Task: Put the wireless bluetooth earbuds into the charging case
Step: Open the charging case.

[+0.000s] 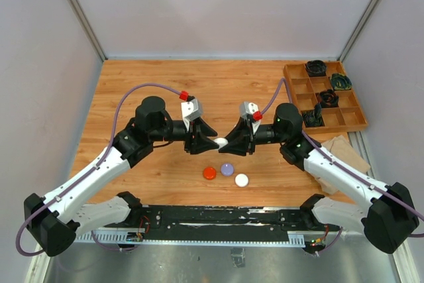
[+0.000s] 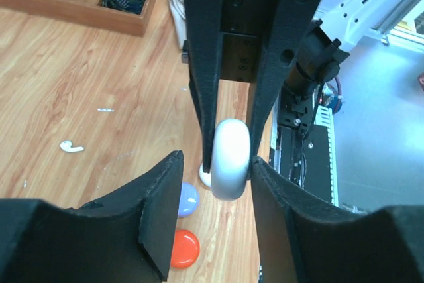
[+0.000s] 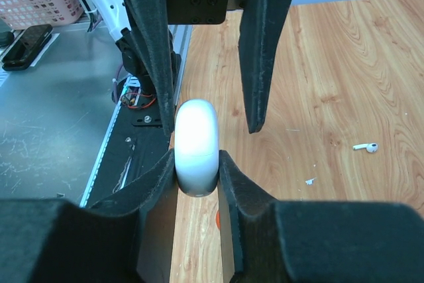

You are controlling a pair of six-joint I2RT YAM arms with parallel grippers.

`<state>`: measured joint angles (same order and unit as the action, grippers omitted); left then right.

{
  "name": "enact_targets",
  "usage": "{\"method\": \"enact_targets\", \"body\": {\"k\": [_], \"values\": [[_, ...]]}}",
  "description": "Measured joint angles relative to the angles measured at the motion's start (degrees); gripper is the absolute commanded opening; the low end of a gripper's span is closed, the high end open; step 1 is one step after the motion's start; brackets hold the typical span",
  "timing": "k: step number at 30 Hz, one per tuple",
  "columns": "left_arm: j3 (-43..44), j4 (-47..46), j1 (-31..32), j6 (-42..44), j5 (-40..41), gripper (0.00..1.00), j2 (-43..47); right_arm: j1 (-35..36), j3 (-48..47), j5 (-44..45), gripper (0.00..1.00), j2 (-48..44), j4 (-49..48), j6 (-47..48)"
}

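1 charging case (image 3: 196, 140) pinched by the right gripper (image 3: 197, 160), left gripper (image 2: 215, 164) parted around it. 2 white earbuds (image 3: 366, 146) visible. 3 pucks (image 1: 227, 169) at 6 o'clock; tray (image 1: 338, 128) at 2 o'clock.

Item 1: charging case (image 3: 196, 147). White, smooth, glossy, rounded like a pebble, closed. Held edge-on above the tabletop (image 2: 99, 71), pinched on its two broad faces by the right claw (image 3: 197, 167). It also sits between the parted fingers of the left claw (image 2: 215, 180), close against one of them.

Item 2: earbud (image 2: 71, 146). White, tiny, short-stemmed. Lies on its side on the bare wood, alone, well apart from the case. A second one shows too.
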<state>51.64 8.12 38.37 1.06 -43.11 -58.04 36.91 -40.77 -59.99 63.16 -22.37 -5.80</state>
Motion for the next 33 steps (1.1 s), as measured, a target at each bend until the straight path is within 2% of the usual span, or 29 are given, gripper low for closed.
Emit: {"method": "enact_targets", "body": {"k": [6, 26, 33], "values": [[-1.79, -1.22, 0.0, -1.42, 2.69, 0.58, 1.07, 0.0, 0.0, 0.13, 0.11, -0.87, -0.07, -0.33], [-2.21, -2.12, -1.53, -6.88, 12.55, 0.55, 1.95, -1.05, 1.75, 1.57, 0.11, -1.16, -0.09, 0.22], [-2.12, -2.05, -1.99, -8.24, 15.45, 0.66, 1.97, -1.05, 2.05, 2.25, 0.13, -1.22, -0.07, 0.35]]}}
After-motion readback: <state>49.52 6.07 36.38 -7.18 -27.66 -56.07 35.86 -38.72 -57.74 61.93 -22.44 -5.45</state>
